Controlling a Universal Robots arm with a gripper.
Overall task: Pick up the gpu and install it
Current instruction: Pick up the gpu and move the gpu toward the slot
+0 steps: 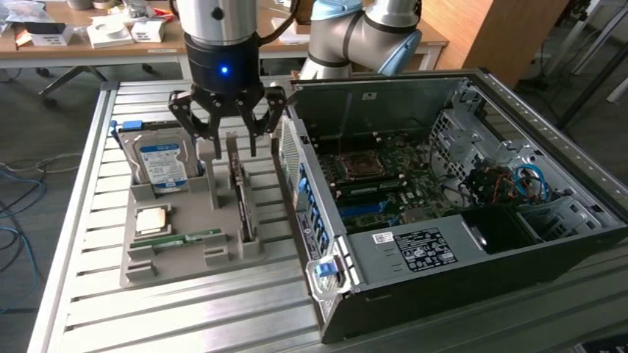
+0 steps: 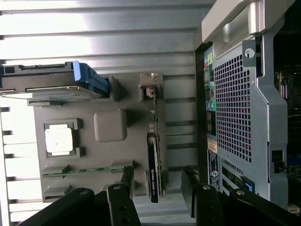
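We see the black multi-fingered gripper (image 1: 234, 145) spread wide and holding nothing, hanging just above the far end of the gpu (image 1: 241, 202). The gpu is a thin black circuit card with a silver end bracket, standing on edge in a slot of the grey plastic tray (image 1: 187, 268). The fingers (image 2: 126, 181) sit one on each side of the card. At the exterior view's left stands a silver hard drive with a blue label (image 1: 162, 165). At the exterior view's right lies the open black computer case (image 1: 471, 272).
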